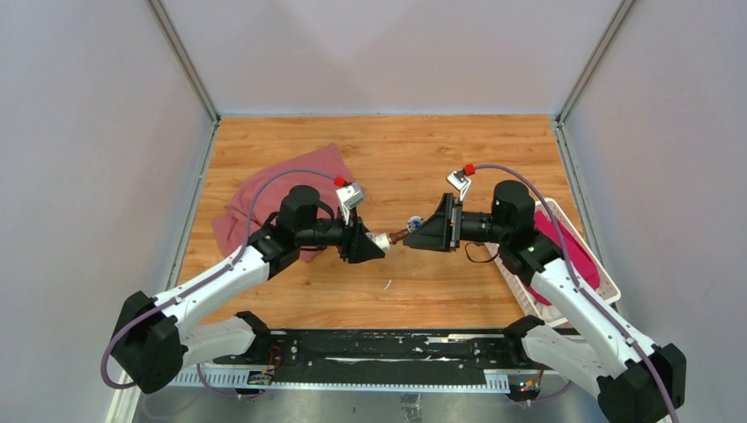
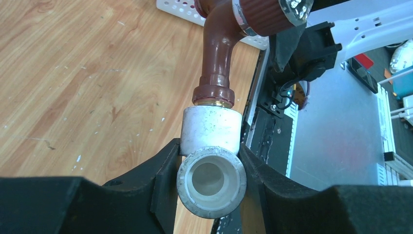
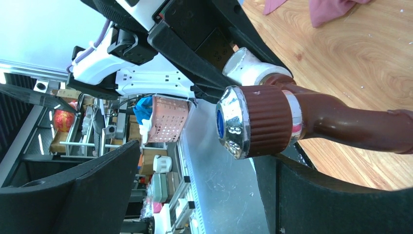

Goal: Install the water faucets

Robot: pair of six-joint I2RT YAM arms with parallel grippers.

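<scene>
Holding the white pipe fitting (image 2: pixel 212 127) clamped between the fingers of my left gripper (image 1: pixel 373 246), I have it up in the air over the middle of the wooden table (image 1: pixel 396 150), with one open socket facing my left wrist camera. The tap (image 2: pixel 217 53) stands in the fitting's other socket and reaches across to my right gripper (image 1: pixel 419 232). That gripper's jaws stand wide around the tap's head: one finger is close under it and the other well apart, so I judge nothing is gripped there. A thin band of brass thread (image 2: pixel 213 102) shows between the tap's collar and the fitting, so I take the joint as not quite seated. The fitting is round and smooth, so it could spin in my left grip if the right hand twists hard. The tap's neck is bent, so its head would swing in a circle as it turns, and jaws that close off-axis could lever the thread crooked or pull the tap out. The tap itself is glossy dark reddish-brown, with a ribbed knob, a bright metal ring behind it and a silvery cap (image 3: pixel 229 124) with a blue centre. The fitting is scuffed white plastic.
</scene>
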